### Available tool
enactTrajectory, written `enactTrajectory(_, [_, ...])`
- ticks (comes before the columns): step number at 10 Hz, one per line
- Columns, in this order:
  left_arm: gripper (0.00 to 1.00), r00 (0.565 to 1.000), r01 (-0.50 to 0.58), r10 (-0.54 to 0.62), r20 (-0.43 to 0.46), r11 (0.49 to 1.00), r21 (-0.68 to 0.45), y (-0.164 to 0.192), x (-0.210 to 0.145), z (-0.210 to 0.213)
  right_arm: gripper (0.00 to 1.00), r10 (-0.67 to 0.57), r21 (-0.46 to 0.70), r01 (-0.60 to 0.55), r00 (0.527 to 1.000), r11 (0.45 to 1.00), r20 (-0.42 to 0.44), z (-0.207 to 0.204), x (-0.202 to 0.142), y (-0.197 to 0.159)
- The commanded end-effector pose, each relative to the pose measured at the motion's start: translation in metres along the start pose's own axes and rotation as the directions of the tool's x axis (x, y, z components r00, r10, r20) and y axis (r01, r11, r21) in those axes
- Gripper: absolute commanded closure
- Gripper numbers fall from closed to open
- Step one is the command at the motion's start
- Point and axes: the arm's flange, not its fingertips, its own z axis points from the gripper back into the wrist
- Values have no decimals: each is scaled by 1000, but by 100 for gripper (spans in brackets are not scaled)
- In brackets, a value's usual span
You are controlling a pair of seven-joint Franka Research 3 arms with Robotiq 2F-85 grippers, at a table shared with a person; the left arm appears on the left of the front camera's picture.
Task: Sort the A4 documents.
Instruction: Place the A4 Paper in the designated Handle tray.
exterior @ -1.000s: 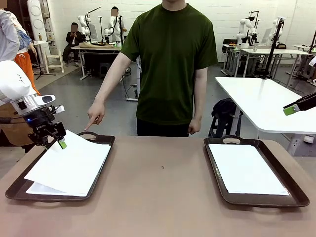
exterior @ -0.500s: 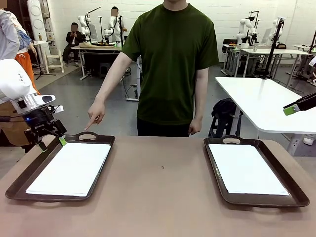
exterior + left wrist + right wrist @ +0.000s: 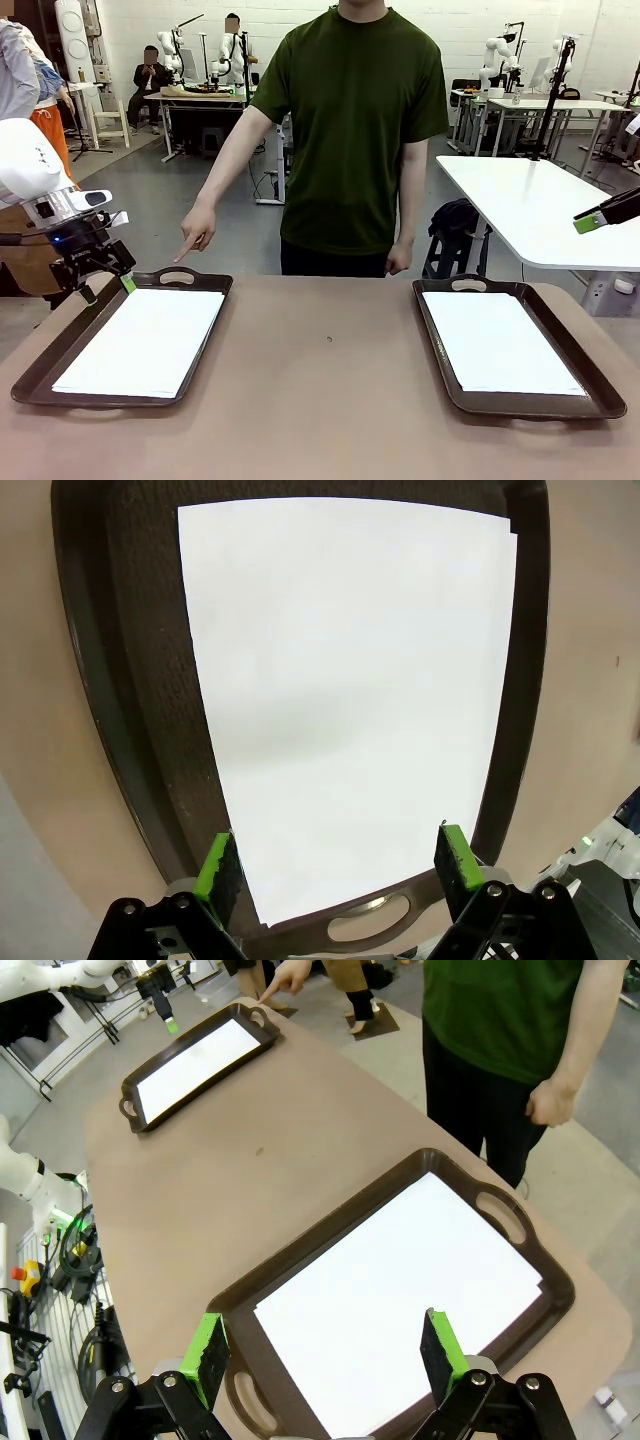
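The left gripper [image 3: 340, 865] hovers spread and empty just above the A4 documents [image 3: 350, 700] lying flat in the tray [image 3: 140, 680] beneath it.

White A4 documents [image 3: 140, 340] [image 3: 500, 342] lie flat in 2 dark trays [image 3: 60, 345] [image 3: 590, 375].

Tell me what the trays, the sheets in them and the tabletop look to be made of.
Left tray and right tray: probably moulded plastic, dark brown, pebbled texture, cut-out handles. A4 documents: thin matte white paper, lying flat. Table: smooth matte brown surface, maybe laminate.
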Motion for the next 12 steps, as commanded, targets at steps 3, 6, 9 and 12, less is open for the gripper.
enactTrajectory(3, [0,1000,5,-5,-7,1000,12,1,0,0,0,5,3,-5,1000,1000,-1,-1,0,1])
enactTrajectory(6, [0,1000,5,-5,-7,1000,12,1,0,0,0,5,3,-5,1000,1000,-1,-1,0,1])
enactTrajectory(9, [0,1000,5,-5,-7,1000,12,1,0,0,0,5,3,-5,1000,1000,-1,-1,0,1])
enactTrajectory(12, [0,1000,5,-5,-7,1000,12,1,0,0,0,5,3,-5,1000,1000,-1,-1,0,1])
